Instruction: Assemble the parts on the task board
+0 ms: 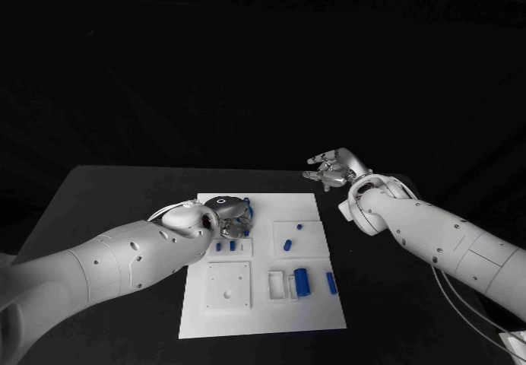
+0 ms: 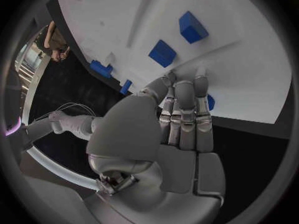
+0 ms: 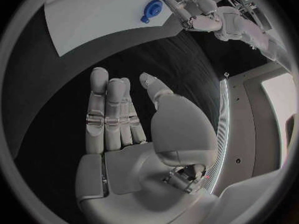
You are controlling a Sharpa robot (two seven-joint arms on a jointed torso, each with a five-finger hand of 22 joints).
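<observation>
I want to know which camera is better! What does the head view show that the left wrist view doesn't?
Head view: the right hand, fingers spread, over the black table past the far corner of the task board, and the board's whole layout.

Left wrist view: the left hand from behind, its fingertips resting on the board, with a blue part right beside them.

Both: the white board, the left hand and small blue parts.
</observation>
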